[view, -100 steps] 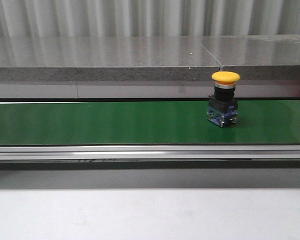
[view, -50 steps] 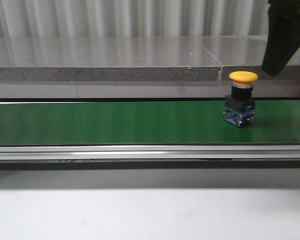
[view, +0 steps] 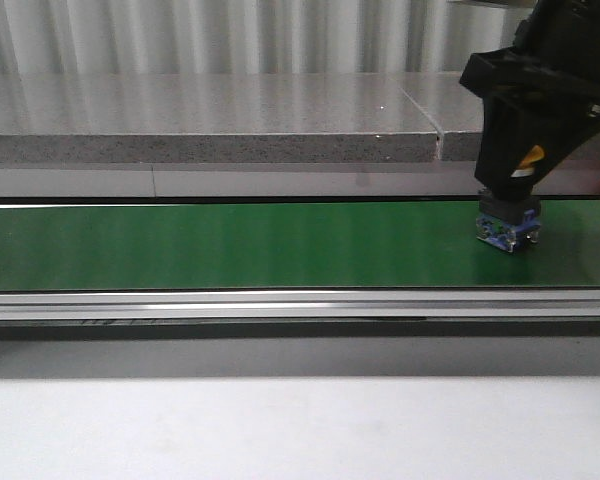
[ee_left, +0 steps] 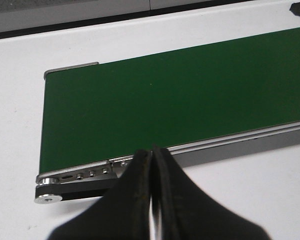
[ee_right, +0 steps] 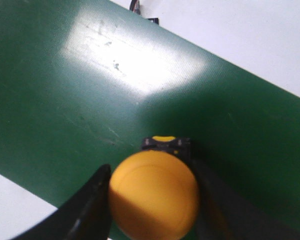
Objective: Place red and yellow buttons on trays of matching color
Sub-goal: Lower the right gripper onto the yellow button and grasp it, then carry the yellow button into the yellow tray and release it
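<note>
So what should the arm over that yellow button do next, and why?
Probably close the right end effector on the yellow button. In the right wrist view its fingers flank the yellow cap on both sides, and in the front view the arm covers the button, which stands on the green belt. Closing should secure it before any lift.

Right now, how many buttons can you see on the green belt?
1. The yellow button stands near the green belt's right end, under the right gripper. Others may lie out of view.

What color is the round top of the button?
Yellow. The button's cap shows best in the right wrist view.
</note>
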